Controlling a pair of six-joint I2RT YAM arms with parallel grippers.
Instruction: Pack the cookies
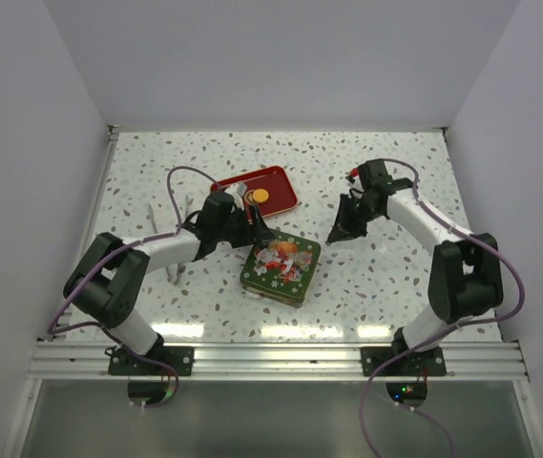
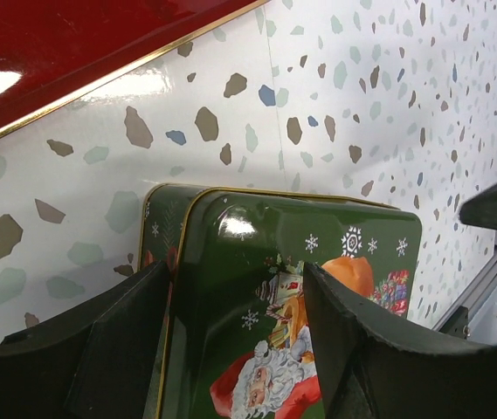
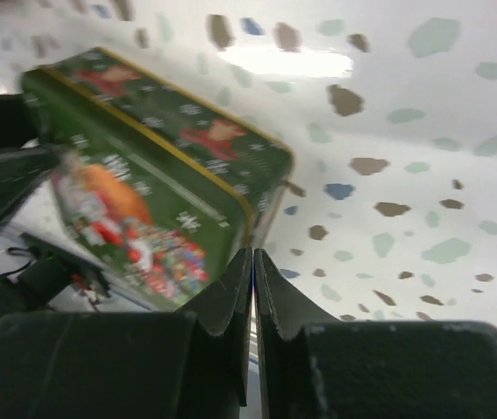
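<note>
- The left gripper (image 2: 235,275) is nearest in the left wrist view. Its black fingers (image 2: 100,349) are spread wide above one end of the tin (image 2: 292,297), and I cannot tell whether they touch it.
- The tin is green with a gold rim and its Santa lid is on. It lies flat on the speckled table (image 1: 366,172), between the two arms.
- The right gripper (image 3: 252,262) has its fingers pressed together with nothing between them. It hangs just beside the tin's far right corner, apart from it.
- The red tray (image 1: 276,181) lies just behind the tin, near the left gripper.
- One cookie (image 1: 261,196), round and orange, lies on the tray; it is outside the tin and clear of both grippers.
- No other cookies show in any view.
</note>
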